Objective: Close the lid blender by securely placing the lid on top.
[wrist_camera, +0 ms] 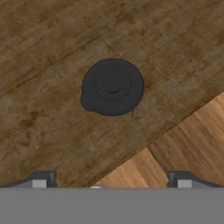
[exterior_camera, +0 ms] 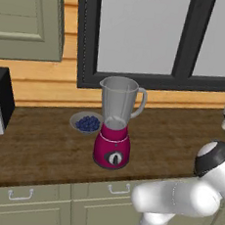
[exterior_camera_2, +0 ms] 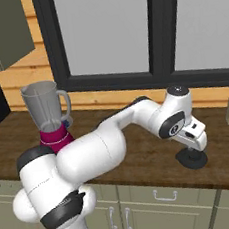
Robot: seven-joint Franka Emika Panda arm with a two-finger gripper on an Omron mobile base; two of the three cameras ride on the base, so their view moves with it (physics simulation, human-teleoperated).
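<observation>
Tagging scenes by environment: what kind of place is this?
A rendered home kitchen, most likely: a wooden counter over drawer cabinets, with a blender and a bowl of blueberries on it beneath a dark-framed window.

The blender point(exterior_camera_2: 50, 119) stands at the left of the dark wooden counter point(exterior_camera_2: 141, 158), its clear jar open at the top and its magenta base partly hidden behind the arm. Well apart to the right, the lid point(exterior_camera_2: 193, 159) lies flat on the counter (near the front edge), with the gripper point(exterior_camera_2: 192, 150) directly above it, jaws spread wide.
</observation>
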